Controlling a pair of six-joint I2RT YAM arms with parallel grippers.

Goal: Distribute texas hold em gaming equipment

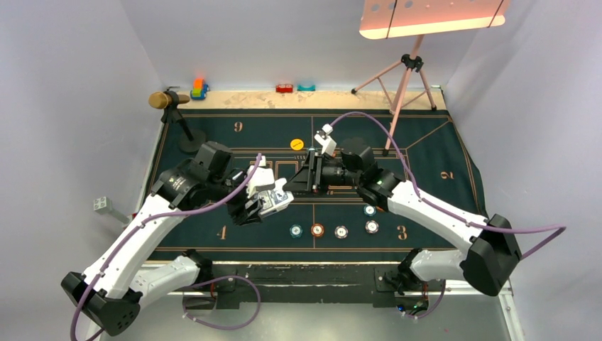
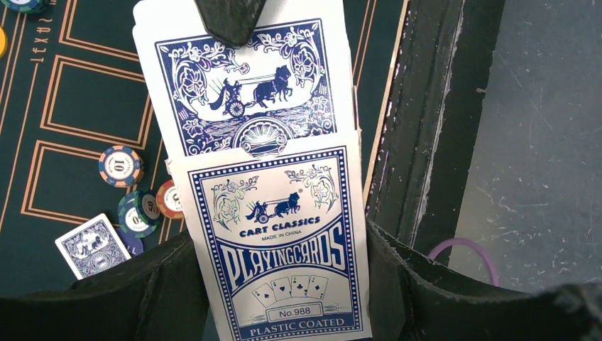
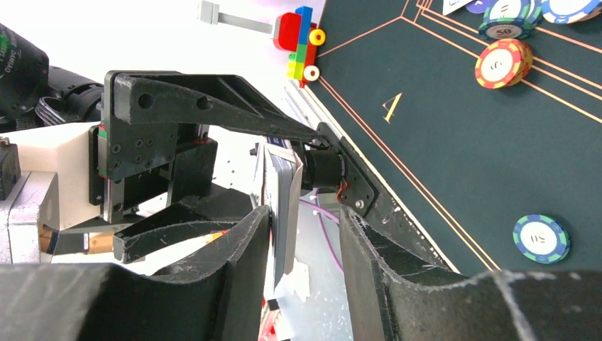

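Playing cards (image 2: 248, 92) mostly undealt: the stack stands part-way out of its card box (image 2: 280, 249), held up over the near-left part of the mat (image 1: 426, 163). Left gripper (image 1: 264, 201) is clamped on the box sides. Right gripper (image 3: 304, 234) has its jaws apart astride the protruding card edges, a gap showing on one side, so no grip yet. One single card (image 2: 92, 245) lies face down on the mat just beside the chips. Five chips (image 1: 341, 231) sit loosely grouped along the near edge, between the printed seat marks 4 and 3; none shows by marks 9 or 2. Yellow disc (image 1: 297, 143) rests alone at mid-mat. Judgement: early stage, with most seats unserved and nearly all the dealing left. Surface: dark green felt with gold lines and boxes, on a pale board; scratched grey tabletop (image 2: 539, 142) past the near edge. Room: plain white walls on three sides. Small toys (image 1: 199, 89) line the far edge, a brown-tipped cylinder on a black stand (image 1: 167, 99) is at far left, and a tripod (image 1: 406, 71) carries a pink panel (image 1: 426, 15) at far right.
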